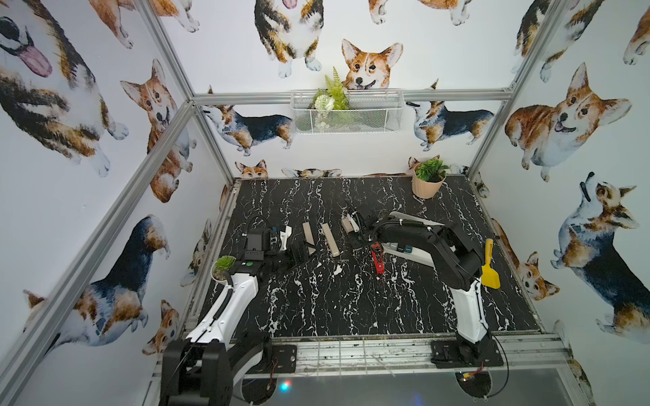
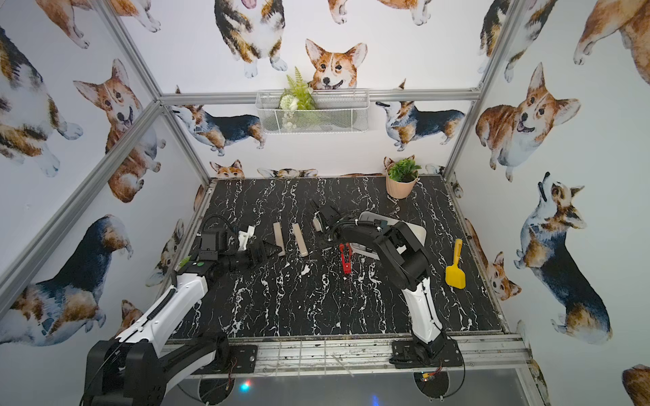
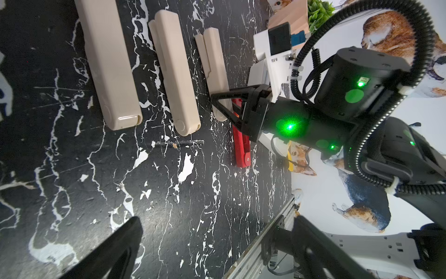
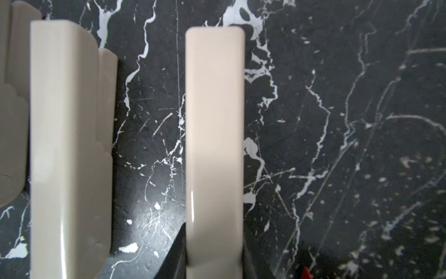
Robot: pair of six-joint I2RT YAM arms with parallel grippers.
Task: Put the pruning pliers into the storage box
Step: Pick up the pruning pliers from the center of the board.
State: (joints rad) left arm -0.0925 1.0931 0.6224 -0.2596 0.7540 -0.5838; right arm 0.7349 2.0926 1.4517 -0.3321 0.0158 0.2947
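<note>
Boxed: grey and teal pruning pliers (image 1: 404, 248) inside shallow white plastic storage box (image 2: 416, 232) (arm hides the count).
Outside: two beige bar pliers (image 1: 309, 237), one red bar pliers (image 1: 377, 258).
Right gripper (image 4: 214, 263): clamped on third beige pliers (image 4: 214, 120), flat on the table.
Left gripper (image 3: 217, 222): spread, empty.

Both top views overlook the whole table (image 1: 316, 305) from above; wrist cameras sit close over it.

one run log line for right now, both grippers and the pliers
right gripper: astride beige pliers on table, grip unclear | left gripper: open, empty | red pliers: on table | storage box: partly hidden
</note>
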